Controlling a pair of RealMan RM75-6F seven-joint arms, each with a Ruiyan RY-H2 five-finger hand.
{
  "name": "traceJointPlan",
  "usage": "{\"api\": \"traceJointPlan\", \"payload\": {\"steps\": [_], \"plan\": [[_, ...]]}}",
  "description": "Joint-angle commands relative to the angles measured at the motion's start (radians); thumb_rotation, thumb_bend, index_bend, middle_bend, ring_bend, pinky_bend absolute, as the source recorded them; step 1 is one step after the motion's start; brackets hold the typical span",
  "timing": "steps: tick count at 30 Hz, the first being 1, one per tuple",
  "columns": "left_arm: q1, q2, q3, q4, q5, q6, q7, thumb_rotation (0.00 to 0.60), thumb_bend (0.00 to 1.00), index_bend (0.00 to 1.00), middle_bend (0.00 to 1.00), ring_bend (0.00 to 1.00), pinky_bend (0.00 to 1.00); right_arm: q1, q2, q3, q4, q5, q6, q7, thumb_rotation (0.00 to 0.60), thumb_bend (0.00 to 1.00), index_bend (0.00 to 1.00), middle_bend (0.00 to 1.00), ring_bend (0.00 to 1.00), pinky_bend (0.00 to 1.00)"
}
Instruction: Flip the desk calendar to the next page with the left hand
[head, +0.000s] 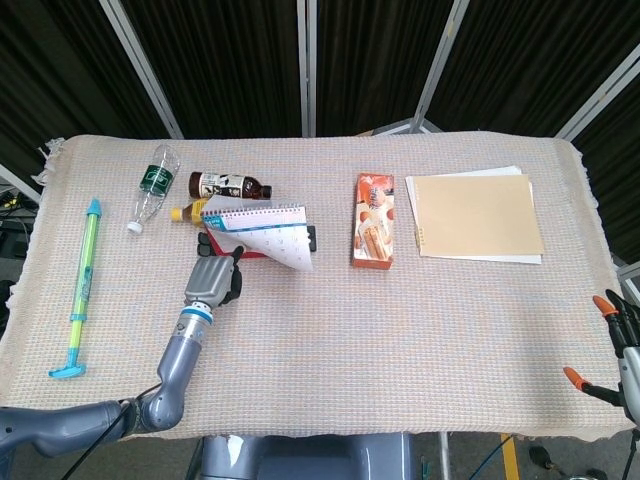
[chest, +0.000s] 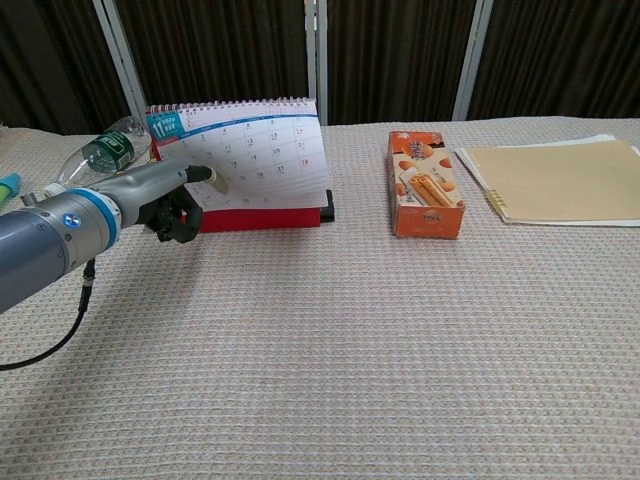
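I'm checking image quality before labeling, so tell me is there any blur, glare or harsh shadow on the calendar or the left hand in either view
Head view: even light, calendar sharp but its print too small to read, left hand crisp, only soft shadows. Chest view: no glare on the calendar page, digits legible, the lifted page shades the red base; the hand is sharp and the forearm, closest to the lens, looks oversized.

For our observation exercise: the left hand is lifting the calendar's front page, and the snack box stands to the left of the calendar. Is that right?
Not quite. The snack box lies to the right of the desk calendar, as the chest view shows. The left hand does lift the front page with an outstretched finger.
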Motion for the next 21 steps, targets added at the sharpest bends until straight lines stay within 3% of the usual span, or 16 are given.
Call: {"api": "traceJointPlan", "payload": {"steps": [1, 9, 16, 21], "plan": [[-0.003, 0.004, -0.002, -0.008, 0.012, 0.006, -0.010, 0.600, 0.77, 0.00, 0.70, 0.67, 0.53, -0.001, 0.001, 0.000, 0.000, -0.001, 0.002, 0.001, 0.600, 0.07, 0.00, 0.00, 0.00, 0.00], [-0.008, 0.019, 0.004, -0.030, 0.128, 0.066, -0.035, 0.600, 0.77, 0.00, 0.67, 0.65, 0.53, -0.003, 0.002, 0.001, -0.001, -0.003, 0.006, 0.003, 0.600, 0.07, 0.00, 0.00, 0.00, 0.00], [-0.005, 0.023, 0.022, -0.015, 0.328, 0.197, -0.062, 0.600, 0.76, 0.00, 0.47, 0.49, 0.45, -0.005, 0.003, 0.002, -0.003, -0.005, 0.011, 0.004, 0.600, 0.07, 0.00, 0.00, 0.00, 0.00], [-0.008, 0.028, 0.013, -0.002, 0.403, 0.255, -0.071, 0.600, 0.75, 0.00, 0.32, 0.40, 0.42, -0.006, 0.003, 0.003, -0.003, -0.005, 0.011, 0.005, 0.600, 0.07, 0.00, 0.00, 0.00, 0.00]]}}
